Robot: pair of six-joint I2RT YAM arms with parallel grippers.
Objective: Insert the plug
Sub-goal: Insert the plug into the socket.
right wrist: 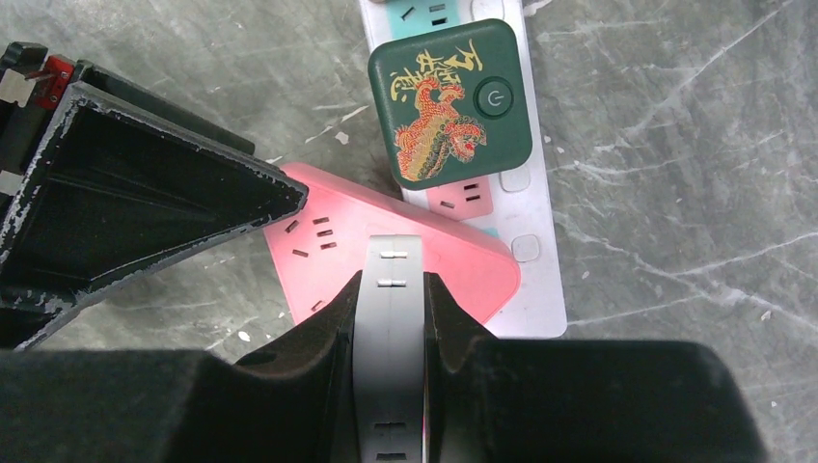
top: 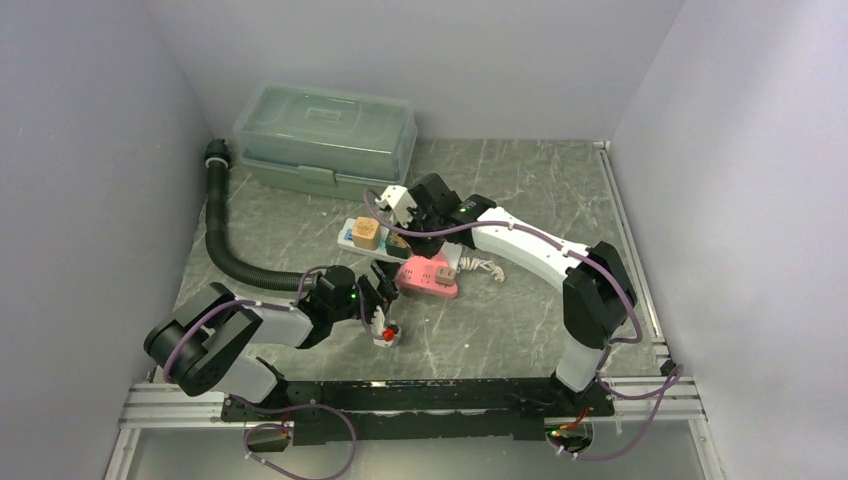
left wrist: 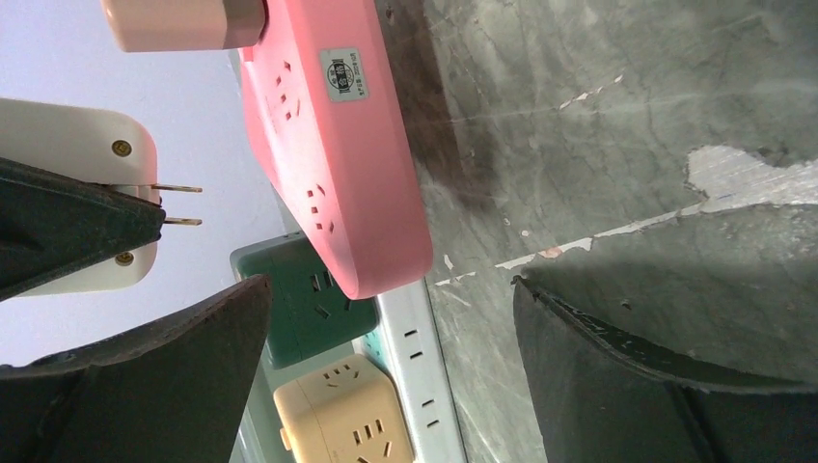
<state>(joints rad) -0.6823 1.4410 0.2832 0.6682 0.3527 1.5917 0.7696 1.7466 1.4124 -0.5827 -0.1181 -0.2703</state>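
Observation:
My right gripper (top: 407, 218) is shut on a white plug (top: 394, 199) and holds it above the pink power strip (top: 428, 277). In the right wrist view the plug (right wrist: 391, 333) sits between the shut fingers, its two prongs over the pink strip (right wrist: 463, 265). In the left wrist view the plug (left wrist: 72, 183) shows its prongs pointing at the pink strip (left wrist: 338, 145), apart from it. My left gripper (top: 380, 298) is open and empty beside the strip's near end; its fingers (left wrist: 656, 386) stand wide apart.
A white power strip (top: 352, 238) lies behind the pink one, carrying a beige cube (left wrist: 338, 415) and a green dragon-printed cube (right wrist: 449, 101). A pinkish adapter (top: 441, 274) sits on the pink strip. A lidded box (top: 325, 135) and black hose (top: 222, 240) are at back left.

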